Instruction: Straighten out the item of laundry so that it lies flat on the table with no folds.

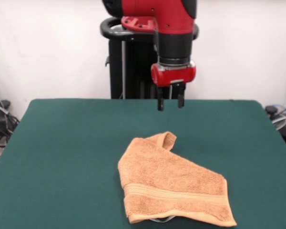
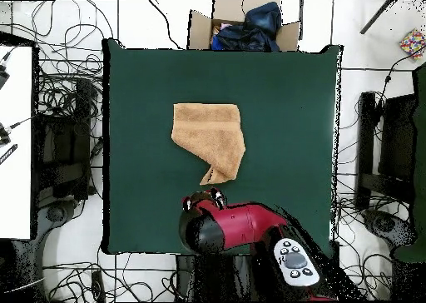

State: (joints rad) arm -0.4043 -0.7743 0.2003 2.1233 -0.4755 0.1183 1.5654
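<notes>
A large rectangular counter with a dark green felt-like top (image 1: 62, 157) fills most of the front view, backed by a plain white wall. Tangled cables lie on the pale floor around it, and a cardboard box (image 2: 241, 29) holding dark cloth sits beyond its near edge. The small orange-tan terry-cloth towel (image 1: 169, 183) lies near the front, folded to a narrow point. The red arm's hand (image 1: 170, 102) hangs released above the far side, well apart from the towel.
</notes>
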